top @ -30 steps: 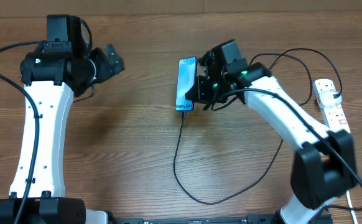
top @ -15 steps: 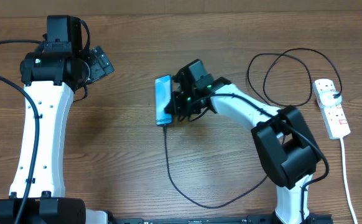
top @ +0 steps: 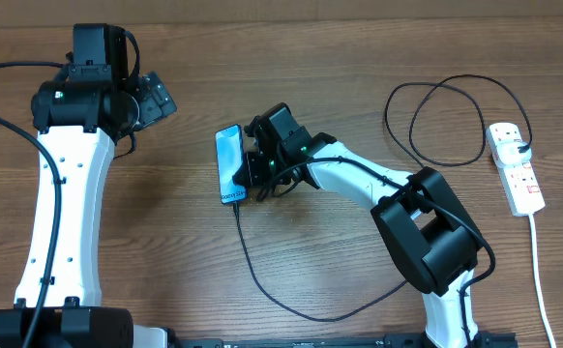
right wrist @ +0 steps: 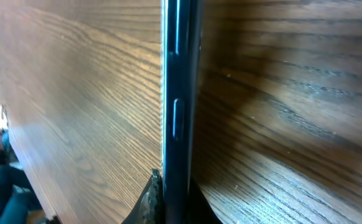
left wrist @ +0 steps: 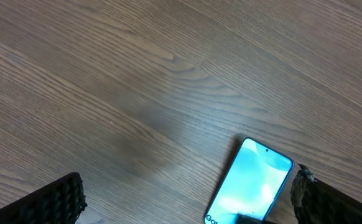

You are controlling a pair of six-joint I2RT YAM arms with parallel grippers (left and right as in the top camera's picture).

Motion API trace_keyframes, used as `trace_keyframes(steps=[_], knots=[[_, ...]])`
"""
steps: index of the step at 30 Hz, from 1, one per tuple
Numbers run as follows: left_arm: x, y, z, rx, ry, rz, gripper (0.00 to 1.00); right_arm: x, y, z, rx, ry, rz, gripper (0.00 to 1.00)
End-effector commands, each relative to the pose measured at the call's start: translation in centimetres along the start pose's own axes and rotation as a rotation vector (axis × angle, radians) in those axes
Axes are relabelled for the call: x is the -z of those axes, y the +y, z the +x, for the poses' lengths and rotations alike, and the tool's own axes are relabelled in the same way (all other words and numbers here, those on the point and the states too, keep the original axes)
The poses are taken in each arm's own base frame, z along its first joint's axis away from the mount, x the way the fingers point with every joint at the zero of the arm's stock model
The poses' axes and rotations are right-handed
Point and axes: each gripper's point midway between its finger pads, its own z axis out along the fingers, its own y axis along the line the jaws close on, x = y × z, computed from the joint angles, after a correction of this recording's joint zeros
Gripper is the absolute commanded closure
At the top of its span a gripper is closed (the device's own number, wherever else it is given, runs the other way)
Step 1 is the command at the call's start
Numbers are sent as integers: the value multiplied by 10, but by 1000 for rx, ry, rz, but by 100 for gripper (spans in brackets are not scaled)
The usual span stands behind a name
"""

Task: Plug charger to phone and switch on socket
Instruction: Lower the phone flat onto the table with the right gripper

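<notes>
My right gripper (top: pixel 248 170) is shut on the phone (top: pixel 228 161), clamping its right long edge at the table's middle. The light blue screen faces up, its text end nearest the front. In the right wrist view the phone (right wrist: pixel 178 93) shows edge-on, pinched at the bottom by my right gripper (right wrist: pixel 178 208). The charger (top: pixel 262 280), a thin black cable, meets the phone's lower end, loops along the front and rises to the socket (top: pixel 516 169) at the far right. My left gripper (top: pixel 158 97) hangs open at the upper left. In its own view the left gripper (left wrist: pixel 184 211) stands wide above the wood, with the phone (left wrist: pixel 249 183) near its right finger.
The socket's white cord (top: pixel 541 280) runs down the right edge. A loop of black cable (top: pixel 436 116) lies left of the socket. The right arm (top: pixel 427 222) stretches across the middle right of the table.
My right gripper has carried the phone leftward across the table, the cable trailing after it. The left gripper turned slightly at first, then stayed still and open.
</notes>
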Motion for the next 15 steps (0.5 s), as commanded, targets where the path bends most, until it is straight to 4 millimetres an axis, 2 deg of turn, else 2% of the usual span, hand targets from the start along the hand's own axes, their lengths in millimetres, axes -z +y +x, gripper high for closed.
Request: trace_keyframes(steps=[1, 13, 15], knots=[[6, 2, -4, -5, -25, -5, 0, -8, -25, -3, -78, -26, 84, 94], [6, 2, -4, -5, -25, -6, 0, -11, -24, -15, -57, -70, 65, 90], [6, 2, -4, -5, -25, -5, 0, -12, -24, -15, -57, -69, 66, 84]])
